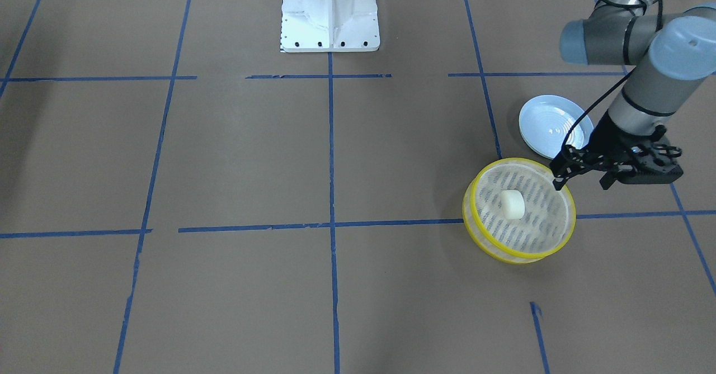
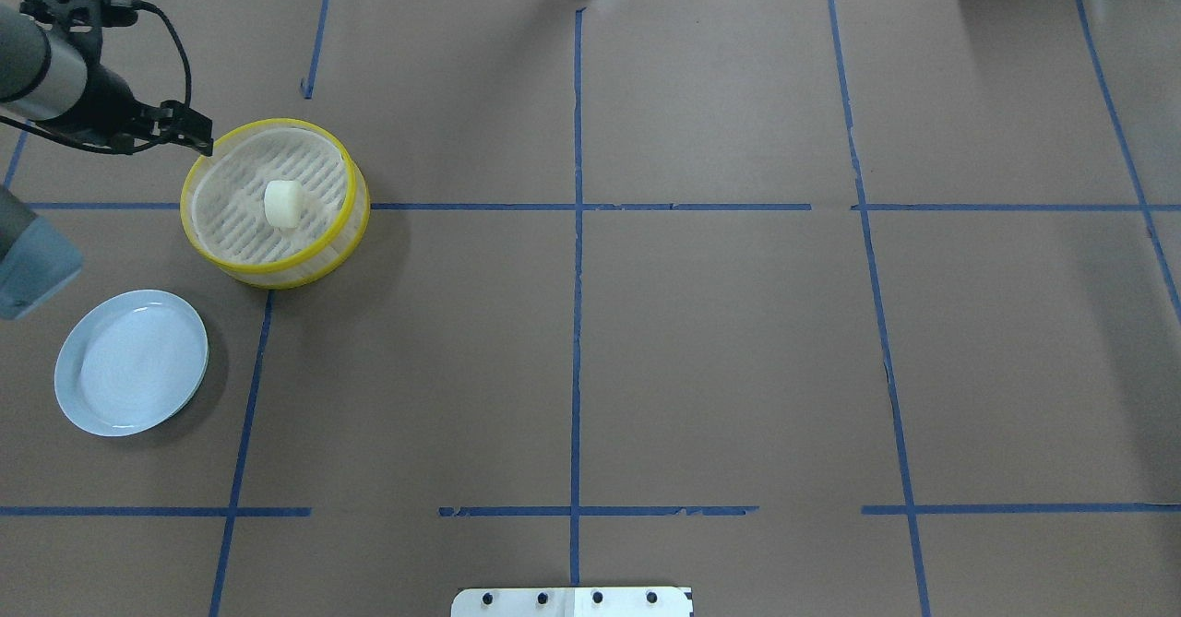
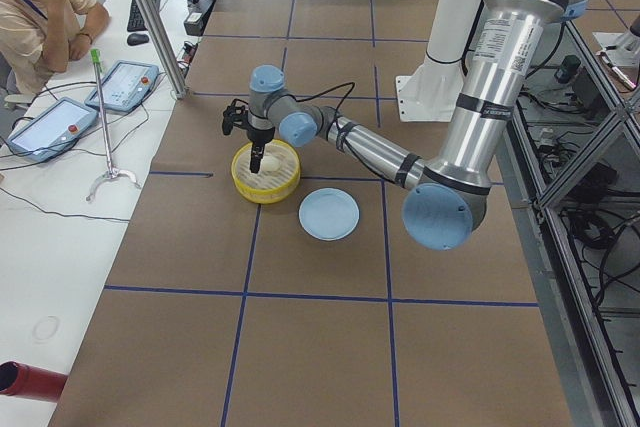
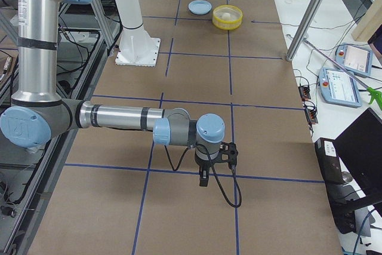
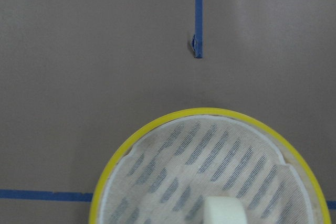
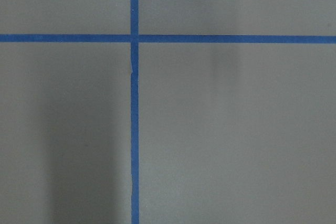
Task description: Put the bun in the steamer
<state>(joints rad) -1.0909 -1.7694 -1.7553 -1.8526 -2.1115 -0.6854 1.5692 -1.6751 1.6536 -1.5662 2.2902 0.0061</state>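
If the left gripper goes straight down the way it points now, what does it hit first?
Most likely the steamer, at its rim or on the floor beside the bun. The left gripper hangs open over the steamer's edge, though depth is unclear.

A pale blue plate (image 2: 131, 361) lies on the brown table (image 2: 720, 350) crossed by blue tape lines (image 2: 577, 322).

The left wrist view's lower edge cuts off the round yellow-rimmed basket steamer (image 5: 199, 112) and most of the small cream-white bun (image 5: 223, 211). The grey left arm (image 1: 632, 105) hides part of the pale blue round plate (image 1: 545, 119). The black right claw (image 4: 203, 181) is too small to read.
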